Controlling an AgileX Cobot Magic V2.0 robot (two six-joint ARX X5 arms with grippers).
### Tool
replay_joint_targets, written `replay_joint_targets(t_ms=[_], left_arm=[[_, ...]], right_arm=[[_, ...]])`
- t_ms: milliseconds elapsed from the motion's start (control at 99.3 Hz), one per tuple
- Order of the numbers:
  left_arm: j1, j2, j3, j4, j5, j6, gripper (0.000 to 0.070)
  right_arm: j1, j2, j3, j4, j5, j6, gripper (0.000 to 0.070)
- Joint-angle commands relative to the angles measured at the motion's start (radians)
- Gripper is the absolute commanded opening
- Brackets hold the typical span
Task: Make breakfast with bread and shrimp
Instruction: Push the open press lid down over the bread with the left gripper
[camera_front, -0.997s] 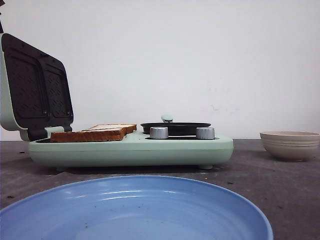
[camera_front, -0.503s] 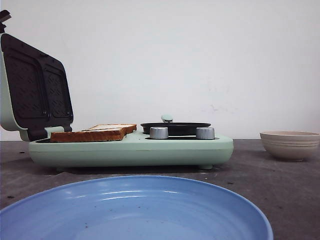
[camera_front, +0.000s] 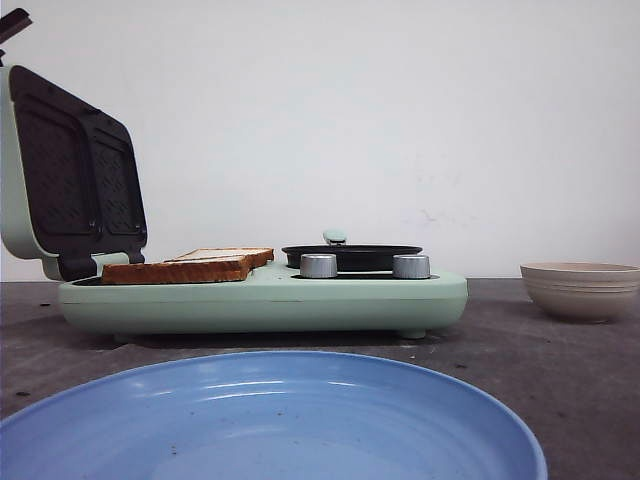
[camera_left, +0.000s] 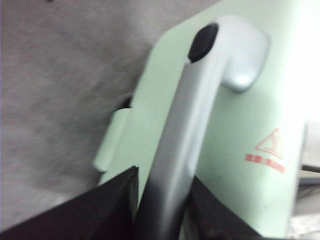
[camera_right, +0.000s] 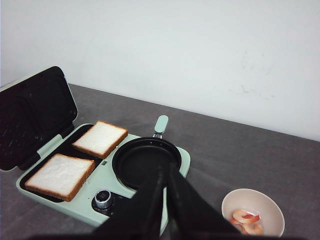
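Nearest, a blue plate (camera_front: 270, 420). Beyond, bread (camera_right: 82, 157) lying on the grill, lid (camera_front: 70, 170) raised. Left gripper (camera_left: 160, 195) pinching the lid handle (camera_left: 200, 100). Right gripper (camera_right: 162, 195) pressed together, shrimp (camera_right: 246, 220) in the bowl (camera_right: 252, 200) just beside it.

Blue plate (camera_front: 270, 420) cropped at bottom.
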Motion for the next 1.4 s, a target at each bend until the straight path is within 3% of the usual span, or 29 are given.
replay_joint_targets(t_ms=[0,242,403,503,785,886,1087,1148,1238,1278,1319,1389], left_arm=[[-0.042,0.019,0.016,0.058,0.043,-0.082,0.001],[-0.158,0.019,0.016,0.146,0.039,-0.089,0.001],[-0.252,0.019,0.016,0.18,-0.018,-0.069,0.001],[-0.316,0.019,0.016,0.197,-0.09,-0.034,0.001],[-0.491,0.033,0.016,0.209,-0.39,0.09,0.0011],[-0.533,0.056,0.016,0.209,-0.432,0.125,0.0011],[-0.572,0.092,0.016,0.205,-0.436,0.13,0.0036],[-0.575,0.092,0.016,0.211,-0.447,0.13,0.0144],[-0.576,0.091,0.016,0.232,-0.452,0.129,0.0483],[-0.575,0.091,0.016,0.232,-0.452,0.12,0.0593],[-0.575,0.09,0.017,0.23,-0.451,0.114,0.0639],[-0.575,0.084,0.018,0.224,-0.449,0.114,0.0638]], right_arm=[[0.003,0.012,0.015,0.016,0.0,0.014,0.0],[0.003,0.024,0.015,0.016,-0.002,0.019,0.0],[0.003,0.024,0.015,0.017,-0.002,0.019,0.0],[0.003,0.024,0.015,0.017,-0.002,0.019,0.0],[0.003,0.028,0.015,0.016,-0.002,0.019,0.0],[0.003,0.028,0.015,0.016,-0.002,0.019,0.0],[0.003,0.028,0.015,0.006,-0.002,0.019,0.0],[0.003,0.028,0.015,0.0,-0.002,0.019,0.0],[0.003,0.028,0.015,-0.011,-0.002,0.019,0.0],[0.003,0.028,0.015,-0.016,-0.002,0.019,0.0],[0.003,0.029,0.015,-0.021,-0.002,0.019,0.0],[0.003,0.034,0.014,-0.027,-0.001,0.019,0.0]])
